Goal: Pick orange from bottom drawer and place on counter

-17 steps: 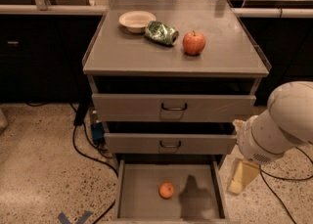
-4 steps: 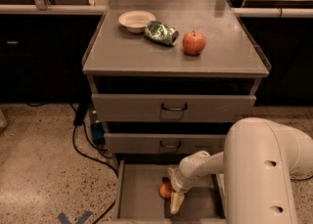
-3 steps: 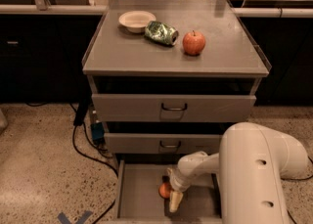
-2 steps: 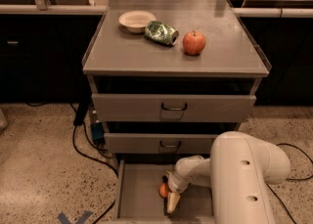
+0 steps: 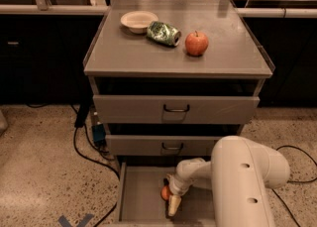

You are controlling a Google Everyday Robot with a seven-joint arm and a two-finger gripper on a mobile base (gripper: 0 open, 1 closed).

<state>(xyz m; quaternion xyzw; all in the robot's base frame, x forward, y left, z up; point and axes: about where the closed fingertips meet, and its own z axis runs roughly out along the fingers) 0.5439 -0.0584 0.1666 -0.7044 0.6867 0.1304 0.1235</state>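
— One question decides the next move: which way does the orange (image 5: 165, 193) lie from the tool (image 5: 172, 201)?
— Right against it, on its picture-left side, low in the bottom drawer (image 5: 141, 196). The tool covers part of the fruit.
— Clamped on it?
— No, the tool is apart, not gripping. Contact is all that shows.
— Any long axis to mind?
— None, it is round, so I judge the grip angle matters little.
— And the goal?
— The table (image 5: 148, 55) lies well above the tool, past two upper drawers. An apple (image 5: 196, 43), a crushed can (image 5: 163, 33) and a bowl (image 5: 138, 21) sit toward its far side. The near strip seems the likelier landing spot.
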